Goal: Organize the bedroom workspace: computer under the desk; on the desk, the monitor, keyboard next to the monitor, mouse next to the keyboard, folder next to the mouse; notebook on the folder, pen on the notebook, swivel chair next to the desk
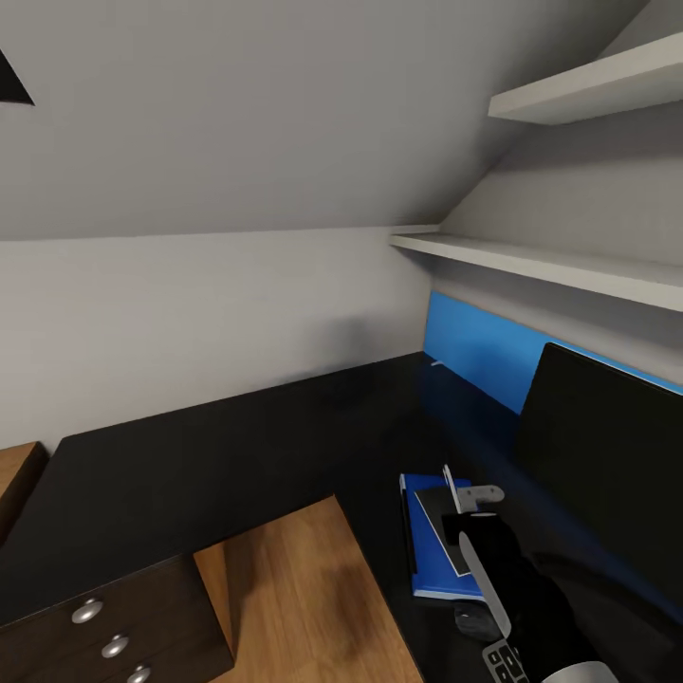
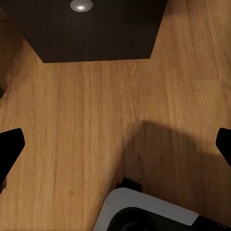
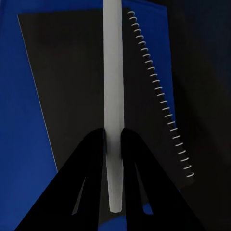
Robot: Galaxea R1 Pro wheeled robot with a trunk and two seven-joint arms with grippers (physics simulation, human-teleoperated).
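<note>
Right gripper (image 3: 112, 144) clamped on pen (image 3: 112, 86), held lengthwise over notebook (image 3: 86, 86), which lies on folder (image 1: 432, 560) on worktop (image 1: 237, 446) beside monitor (image 1: 607, 446) – likely lining up the drop. Left gripper (image 2: 115, 144) spread apart, idle above floor (image 2: 96, 120)

A wide stretch of black tabletop (image 1: 237, 446) is lying bare toward the corner and the robot's left, giving open passage, while the monitor (image 1: 607, 446) is standing close on the right of the blue folder (image 1: 432, 560) and walling off that side. Overhead, the lower shelf (image 1: 569, 266) is jutting out above the blue back panel (image 1: 474, 346). The drawer unit (image 1: 114, 626) is blocking the way beneath the tabletop's left end, beside open wooden floor (image 2: 96, 134).
</note>
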